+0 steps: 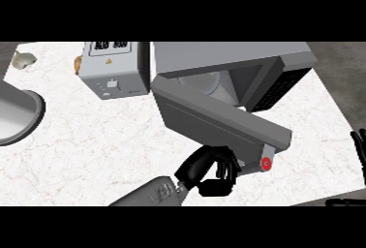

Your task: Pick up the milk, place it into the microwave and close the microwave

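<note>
While door (218,118) hangs open, one microwave (236,63) sits on desk (85,145). Left hand (207,169) at door's outer edge, fingers curled against it (grasp unclear). Right hand (358,150) at right edge, cut off, fingers straight. Milk not visible. One toaster (114,65), one round metal container at left.

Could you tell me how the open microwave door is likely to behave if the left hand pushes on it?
The microwave door looks like a stiff slab hinged at one side, so it should swing, not flex. The left hand is near its free end, which probably helps.
</note>
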Controlling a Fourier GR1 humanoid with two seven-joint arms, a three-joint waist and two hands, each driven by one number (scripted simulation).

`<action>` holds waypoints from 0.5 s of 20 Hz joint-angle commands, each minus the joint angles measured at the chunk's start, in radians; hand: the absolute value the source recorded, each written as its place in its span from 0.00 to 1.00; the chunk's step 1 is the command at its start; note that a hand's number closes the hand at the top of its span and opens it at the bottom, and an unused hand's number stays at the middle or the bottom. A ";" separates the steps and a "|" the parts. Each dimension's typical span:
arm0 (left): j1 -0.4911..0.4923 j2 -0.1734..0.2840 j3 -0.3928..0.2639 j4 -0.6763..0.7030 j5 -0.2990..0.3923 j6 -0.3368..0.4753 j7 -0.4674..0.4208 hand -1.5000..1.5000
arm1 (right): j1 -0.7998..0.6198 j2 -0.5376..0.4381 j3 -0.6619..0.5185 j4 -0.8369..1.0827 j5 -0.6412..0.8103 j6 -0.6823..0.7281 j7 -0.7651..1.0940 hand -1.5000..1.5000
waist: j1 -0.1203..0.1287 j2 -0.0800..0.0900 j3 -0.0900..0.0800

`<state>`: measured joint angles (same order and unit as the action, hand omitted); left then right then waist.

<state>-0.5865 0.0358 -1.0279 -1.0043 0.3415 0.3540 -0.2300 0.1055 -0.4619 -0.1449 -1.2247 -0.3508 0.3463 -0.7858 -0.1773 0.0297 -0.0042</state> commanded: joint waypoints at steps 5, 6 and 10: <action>-0.185 -0.035 0.040 -0.004 0.090 0.090 -0.046 1.00 | -0.028 -0.052 0.017 -0.056 -0.028 0.078 0.026 0.00 | -0.079 0.008 -0.001; -0.205 -0.035 0.043 -0.007 0.105 0.093 -0.035 1.00 | -0.045 -0.045 0.029 -0.059 -0.027 0.074 0.037 0.00 | -0.089 0.015 0.000; -0.272 -0.035 0.062 0.036 0.142 0.110 -0.041 1.00 | -0.084 -0.067 0.019 -0.080 -0.035 0.067 0.047 0.00 | -0.116 0.026 0.001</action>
<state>-0.7812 0.0199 -0.9877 -0.9752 0.4441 0.4481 -0.2644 0.0545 -0.5069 -0.1208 -1.2905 -0.3748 0.3797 -0.7331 -0.2624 0.0486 -0.0033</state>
